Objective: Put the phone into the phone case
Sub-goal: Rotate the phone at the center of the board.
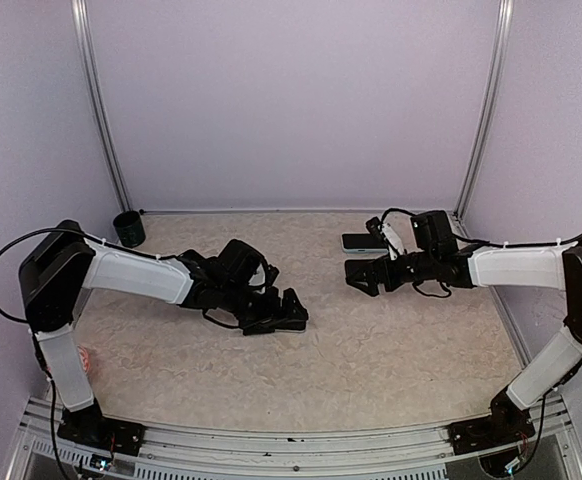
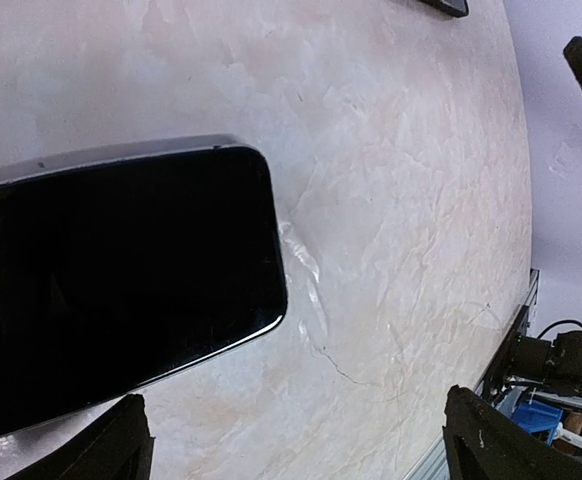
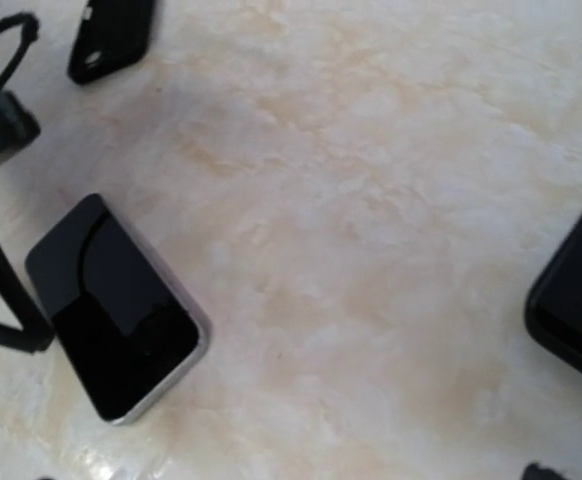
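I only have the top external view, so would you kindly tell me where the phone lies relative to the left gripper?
Observer: In the left wrist view the phone lies flat on the table, screen up, close ahead of the left gripper and its open fingers.
Operator: Thank you; is the phone case visible anywhere?
Observer: Yes; the right wrist view shows it, black, lying flat on the table, apart from the phone.

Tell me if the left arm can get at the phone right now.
Likely yes: the left gripper hangs open close above the phone, which lies flat on the table with nothing covering it.
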You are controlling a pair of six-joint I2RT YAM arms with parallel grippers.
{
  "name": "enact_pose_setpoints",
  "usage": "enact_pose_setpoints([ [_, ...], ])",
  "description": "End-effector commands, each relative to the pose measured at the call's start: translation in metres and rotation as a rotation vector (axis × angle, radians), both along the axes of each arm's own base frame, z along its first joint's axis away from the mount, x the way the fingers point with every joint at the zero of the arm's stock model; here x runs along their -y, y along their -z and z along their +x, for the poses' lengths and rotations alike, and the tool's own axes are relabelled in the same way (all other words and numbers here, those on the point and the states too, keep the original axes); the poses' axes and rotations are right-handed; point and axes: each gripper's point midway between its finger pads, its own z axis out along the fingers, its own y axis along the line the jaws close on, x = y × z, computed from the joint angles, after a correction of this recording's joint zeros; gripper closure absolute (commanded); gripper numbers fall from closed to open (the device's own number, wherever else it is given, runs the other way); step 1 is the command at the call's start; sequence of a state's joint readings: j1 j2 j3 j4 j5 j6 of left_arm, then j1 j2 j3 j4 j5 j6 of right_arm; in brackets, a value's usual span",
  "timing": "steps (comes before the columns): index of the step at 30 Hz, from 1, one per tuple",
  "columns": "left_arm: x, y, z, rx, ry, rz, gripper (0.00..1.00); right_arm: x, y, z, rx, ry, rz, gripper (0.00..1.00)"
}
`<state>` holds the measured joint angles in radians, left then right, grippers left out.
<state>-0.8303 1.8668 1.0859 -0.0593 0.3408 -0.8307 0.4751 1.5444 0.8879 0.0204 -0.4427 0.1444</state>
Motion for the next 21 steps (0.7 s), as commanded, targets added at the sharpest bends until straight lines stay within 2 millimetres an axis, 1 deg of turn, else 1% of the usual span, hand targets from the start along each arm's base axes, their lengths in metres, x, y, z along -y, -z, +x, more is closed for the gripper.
enact_pose_setpoints([
  [1, -0.013, -0.037, 0.01, 0.064, -0.035, -0.067, 0.01, -0.011, -0.016, -0.002, 0.105, -0.079, 0.058, 0.0],
  [2, -0.019, -0.039, 0.012, 0.071, -0.047, -0.067, 0.01, -0.013, -0.017, -0.003, 0.117, -0.093, 0.064, 0.0],
  [3, -0.024, -0.049, 0.014, 0.09, -0.06, -0.079, 0.01, -0.016, -0.017, -0.004, 0.127, -0.108, 0.068, 0.0],
  [5, -0.037, -0.059, 0.018, 0.117, -0.087, -0.083, 0.01, -0.022, -0.018, -0.007, 0.143, -0.139, 0.078, 0.0],
  [6, -0.044, -0.067, 0.021, 0.136, -0.106, -0.085, 0.01, -0.026, -0.019, -0.008, 0.152, -0.156, 0.084, 0.0],
  [11, -0.089, -0.077, 0.04, 0.167, -0.237, -0.041, 0.01, -0.044, -0.017, -0.01, 0.193, -0.213, 0.061, 0.0],
  [12, -0.097, -0.076, 0.043, 0.166, -0.263, -0.037, 0.01, -0.048, -0.016, -0.01, 0.217, -0.228, 0.04, 0.0],
  [14, -0.111, -0.081, 0.048, 0.179, -0.299, -0.042, 0.01, -0.054, -0.013, -0.008, 0.247, -0.243, 0.011, 0.0],
  [18, -0.126, -0.085, 0.054, 0.196, -0.334, -0.037, 0.01, -0.063, -0.005, -0.003, 0.266, -0.267, -0.014, 0.0],
  [21, -0.134, -0.084, 0.055, 0.199, -0.35, -0.024, 0.01, -0.072, -0.001, -0.008, 0.29, -0.316, -0.008, 0.0],
])
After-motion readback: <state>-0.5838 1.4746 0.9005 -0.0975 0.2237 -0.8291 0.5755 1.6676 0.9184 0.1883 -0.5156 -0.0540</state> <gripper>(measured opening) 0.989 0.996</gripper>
